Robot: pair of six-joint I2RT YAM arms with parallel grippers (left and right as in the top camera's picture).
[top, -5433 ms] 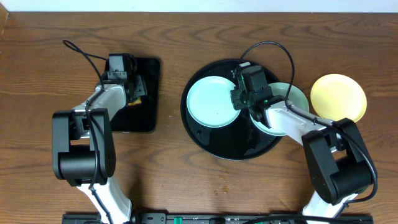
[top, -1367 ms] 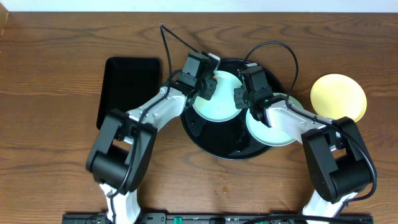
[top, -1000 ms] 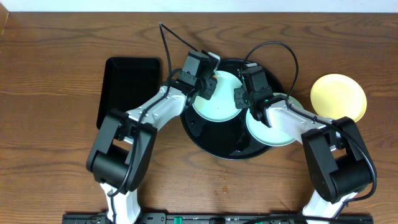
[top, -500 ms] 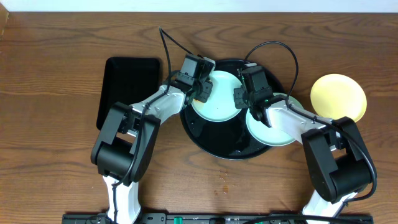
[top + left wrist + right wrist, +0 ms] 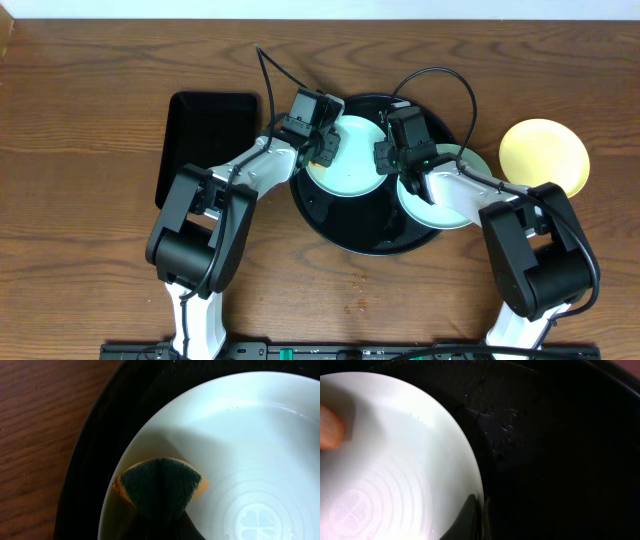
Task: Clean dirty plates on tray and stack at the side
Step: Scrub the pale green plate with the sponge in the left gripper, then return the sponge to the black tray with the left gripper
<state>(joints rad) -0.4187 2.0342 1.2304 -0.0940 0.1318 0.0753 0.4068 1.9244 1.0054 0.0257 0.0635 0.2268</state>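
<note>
- The pale plate (image 5: 352, 165) lies face-up in the far part of the tray (image 5: 360, 225). It is round, so it has no long axis.
- The left gripper (image 5: 324, 152) is closed on a folded sponge (image 5: 160, 484), whose yellow-orange face touches the plate's left inner rim.
- The right gripper (image 5: 480, 512) is clamped on the same plate's right rim.
- A second pale plate (image 5: 470, 163) overlaps the tray's right edge, and a yellow plate (image 5: 543, 155) sits on the table beyond it.

Robot lab or test station, bare wood-grain surface (image 5: 70, 260), black-and-white left arm (image 5: 190, 235) and right arm (image 5: 535, 260) mounted on a rail (image 5: 300, 352) at the near edge, loose cables (image 5: 432, 69), plain pale wall strip (image 5: 400, 8) behind.
</note>
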